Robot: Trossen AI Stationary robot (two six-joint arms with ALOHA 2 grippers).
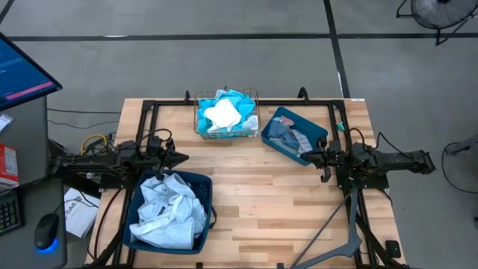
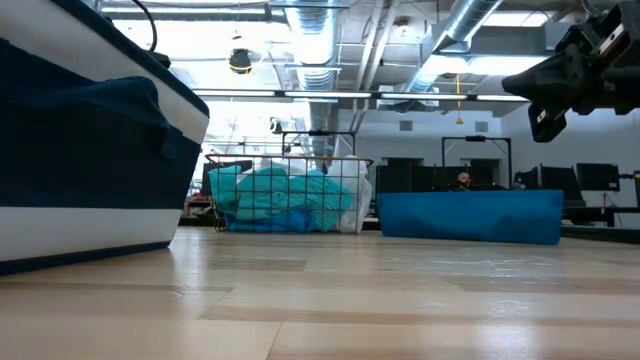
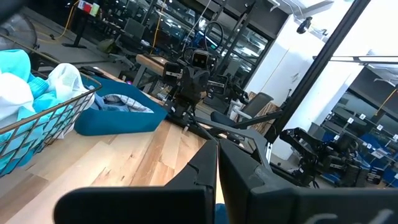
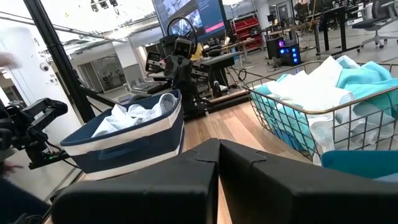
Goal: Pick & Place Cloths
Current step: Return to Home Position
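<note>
**Left claw** (image 1: 179,158): fingers closed tip to tip, nothing between them. It hangs at the left of the desk (image 1: 254,194), over the far rim of the navy bin (image 1: 207,187), and points toward the middle.

**Right claw** (image 1: 308,157): fingers likewise pressed together and empty. It is raised clear of the desk at the right side, by the near corner of the teal bin (image 1: 320,133), and faces the left claw. The two are well apart. This drawn-back, level, empty pose reads as a parked stance that leaves the working area open.

**Teal bin**: far right of the desk, set at an angle. The grey cloths (image 1: 284,133) lie bunched inside against its walls, with some blue fabric among them. Probably dropped in rather than laid flat.

**Wire basket** (image 1: 197,119): far centre, just left of the teal bin. It is heaped with turquoise cloth (image 1: 240,99), and a white cloth (image 1: 222,114) lies on top.

**Navy bin**: near left, filled above its rim with crumpled pale cloths (image 1: 168,208).

**Desk**: no garment shows on the bare wood. Sorting appears finished.
</note>
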